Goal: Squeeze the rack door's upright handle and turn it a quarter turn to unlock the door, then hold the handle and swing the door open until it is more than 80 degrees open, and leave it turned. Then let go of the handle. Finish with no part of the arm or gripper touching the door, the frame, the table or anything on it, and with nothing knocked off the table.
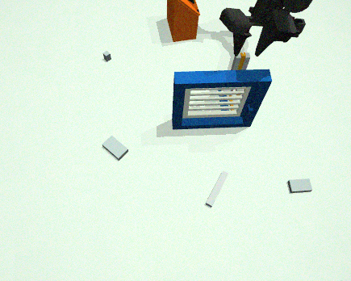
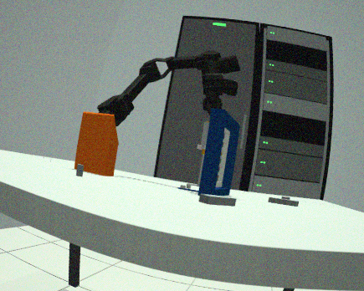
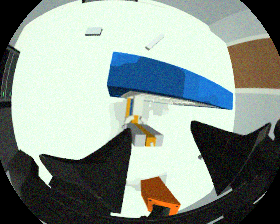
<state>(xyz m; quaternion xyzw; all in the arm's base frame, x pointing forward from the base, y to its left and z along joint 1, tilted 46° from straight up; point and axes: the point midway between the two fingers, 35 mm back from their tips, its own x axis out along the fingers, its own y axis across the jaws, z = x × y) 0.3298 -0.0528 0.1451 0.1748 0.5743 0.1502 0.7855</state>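
Note:
The blue rack frame (image 1: pixel 222 77) (image 2: pixel 211 155) (image 3: pixel 146 75) stands upright. Its door is on the side facing the arm's base and looks shut against the frame; little of it shows. The grey handle with an orange stripe (image 1: pixel 242 61) (image 3: pixel 150 137) stands out from that side, near one end of the frame. Whether it is turned is not clear. My gripper (image 1: pixel 247 55) (image 3: pixel 161 128) points down above the handle, its fingers apart and empty. In the wrist view the handle's top shows between the fingers, nearer the left one. In the exterior view the fingertips are hidden behind the frame's top.
The orange arm base (image 1: pixel 183 22) (image 2: pixel 95 144) (image 3: pixel 160 194) stands on the door's side of the frame. A small grey block (image 1: pixel 106 56) (image 2: pixel 79 170) lies near it. Beyond the frame lie two grey slabs (image 1: pixel 114 148) (image 1: pixel 300 186) and a pale strip (image 1: pixel 216 190) (image 3: pixel 154 42).

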